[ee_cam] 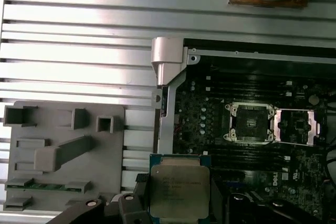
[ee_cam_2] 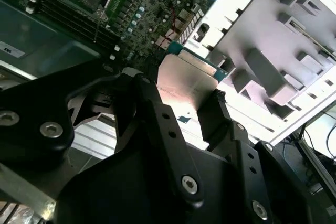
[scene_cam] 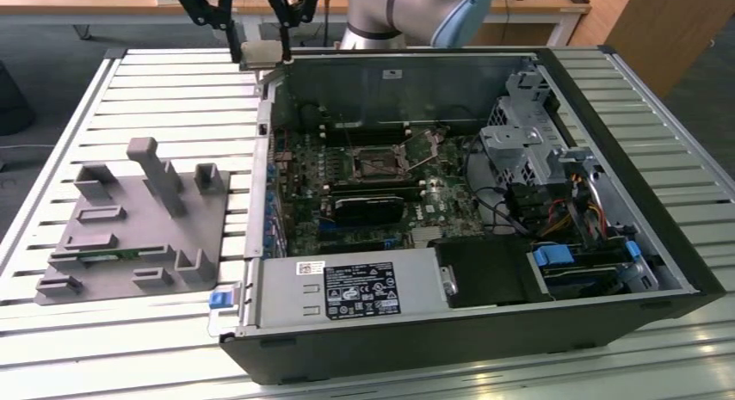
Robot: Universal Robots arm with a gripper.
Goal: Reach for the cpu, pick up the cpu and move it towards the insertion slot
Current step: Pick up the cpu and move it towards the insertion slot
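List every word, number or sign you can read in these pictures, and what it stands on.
Only "DELL", in white on the motherboard, can be read with confidence.
Black label on the power supply: print too small to read.
White sticker beside that label: too small.
Chip held in the claw: lines of print on its top, blurred.
White sticker on the case wall: too small.

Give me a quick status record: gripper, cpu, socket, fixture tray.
gripper: shut on the cpu, raised above the case's far corner in the exterior view
cpu: held flat between the fingers, silver top facing the first wrist view
insertion slot: dark centre bare, silver bracket swung open beside it
cpu to slot: apart, not yet over the socket
grey fixture tray: on the slatted table, at the exterior view's left of the computer case
memory stick: lying in the tray
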